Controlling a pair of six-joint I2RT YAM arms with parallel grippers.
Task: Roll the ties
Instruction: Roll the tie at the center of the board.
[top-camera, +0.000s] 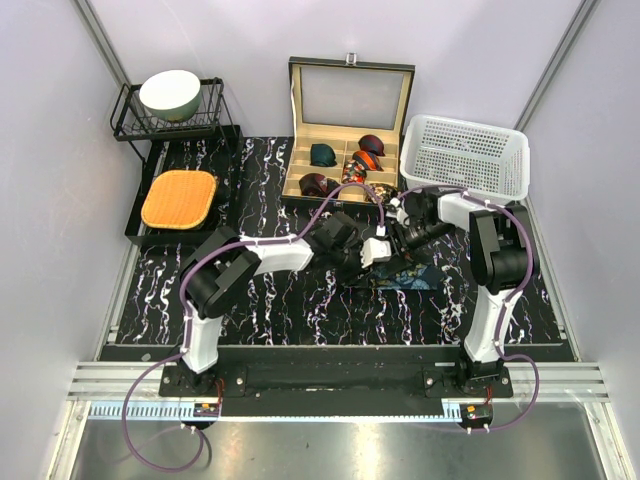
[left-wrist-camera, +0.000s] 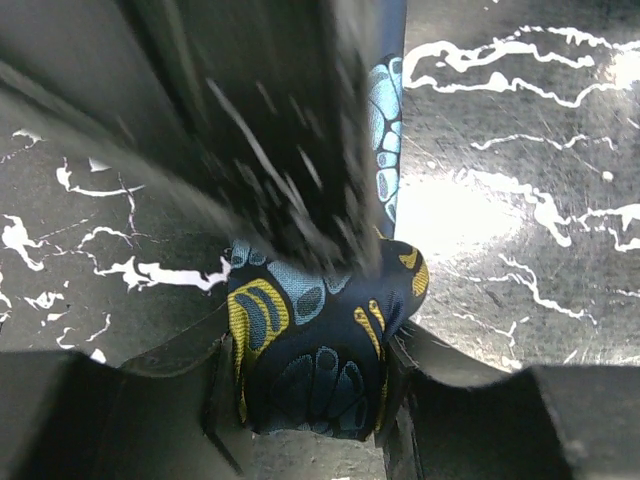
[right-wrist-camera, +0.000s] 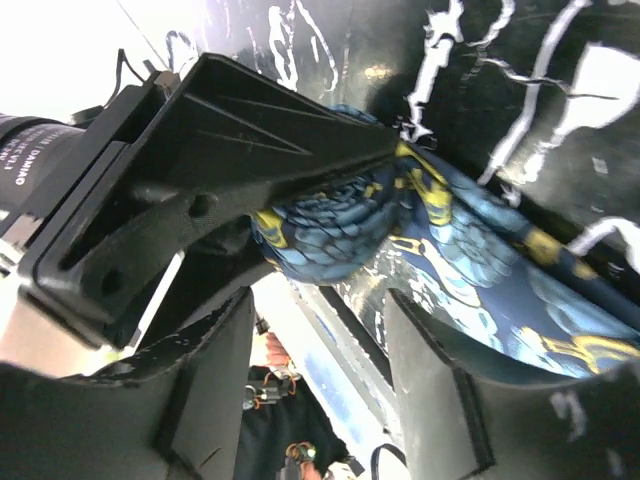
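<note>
Left gripper (left-wrist-camera: 308, 400) is closed down on the navy tie (left-wrist-camera: 305, 335). The rolled end, with its teal and gold pattern, is squeezed between both fingers, jaws partway in. I can't tell if the coil touches the table (top-camera: 300, 300) or sits just above it.

Right gripper (right-wrist-camera: 318, 340) is open and holding nothing, with a clear gap between its fingers. It is nose to nose with the left one, close to the coil. The tie's loose strip runs off past one of its fingers and lies flat on the table, centre-right, in front of both arms.

Other coiled ties (top-camera: 322, 155) sit in the compartments of the box (top-camera: 350, 68) at the back, beside the white basket (top-camera: 465, 155).
</note>
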